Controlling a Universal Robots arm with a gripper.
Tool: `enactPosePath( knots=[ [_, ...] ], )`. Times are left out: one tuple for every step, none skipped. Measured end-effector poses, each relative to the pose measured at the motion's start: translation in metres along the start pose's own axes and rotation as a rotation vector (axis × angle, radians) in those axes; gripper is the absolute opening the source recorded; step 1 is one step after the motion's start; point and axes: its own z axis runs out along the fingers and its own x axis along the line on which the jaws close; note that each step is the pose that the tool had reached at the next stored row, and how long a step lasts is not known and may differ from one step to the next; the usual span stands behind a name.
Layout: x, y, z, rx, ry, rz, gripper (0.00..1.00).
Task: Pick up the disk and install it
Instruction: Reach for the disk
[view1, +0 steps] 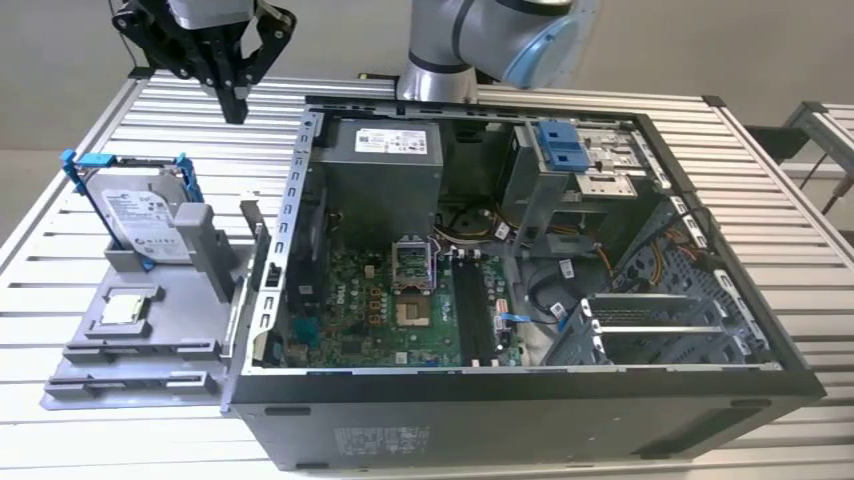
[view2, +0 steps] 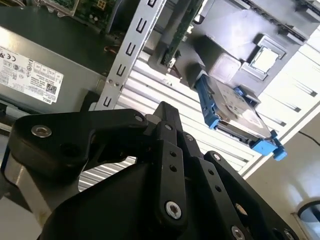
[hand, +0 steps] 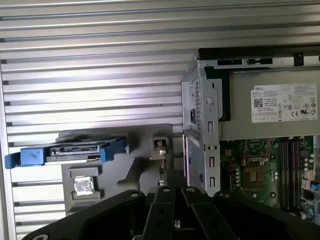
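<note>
Hand hangs above the tabletop, fingers apparently closed together, gripping nothing. We find the disk upright in its grey holder, untouched. We judge this the approach stage; grasping calls for opened fingers.

1. We're seeing the gripper hanging w/ black fingers pressed together, nothing held.
2. The disk is standing on edge in its blue frame, slotted in a grey holder on the slatted metal table.
3. A small silver chip is sitting in the holder's square recess, just beside the disk.
4. An open PC case is lying beside the holder, w/ PSU & mobo showing inside.
</note>
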Motion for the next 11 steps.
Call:
enactPosePath(
  knots=[
    [0.0025,-0.0002,-0.0001,0.0,0.0,0.0,0.0],
    [0.0048,-0.0003,-0.0001,0.0,0.0,0.0,0.0],
    [0.0072,-0.0005,-0.0002,0.0,0.0,0.0,0.0],
    [0.0097,-0.0007,-0.0002,0.0,0.0,0.0,0.0],
    [0.0122,-0.0009,-0.0003,0.0,0.0,0.0,0.0],
    [0.0148,-0.001,-0.0003,-0.0001,0.0,0.0,0.0],
    [0.0172,-0.001,-0.0004,-0.0001,-0.0002,0.0,0.0],
    [0.0192,-0.0008,-0.0004,-0.0001,-0.0004,0.0,0.0],
    [0.021,-0.0006,-0.0004,0.0,-0.0005,0.0,0.0],
    [0.0228,-0.0001,-0.0005,-0.0001,-0.0008,0.0,0.0],
    [0.0248,0.0006,-0.0005,-0.0001,-0.0014,0.0,0.0]
  ],
)
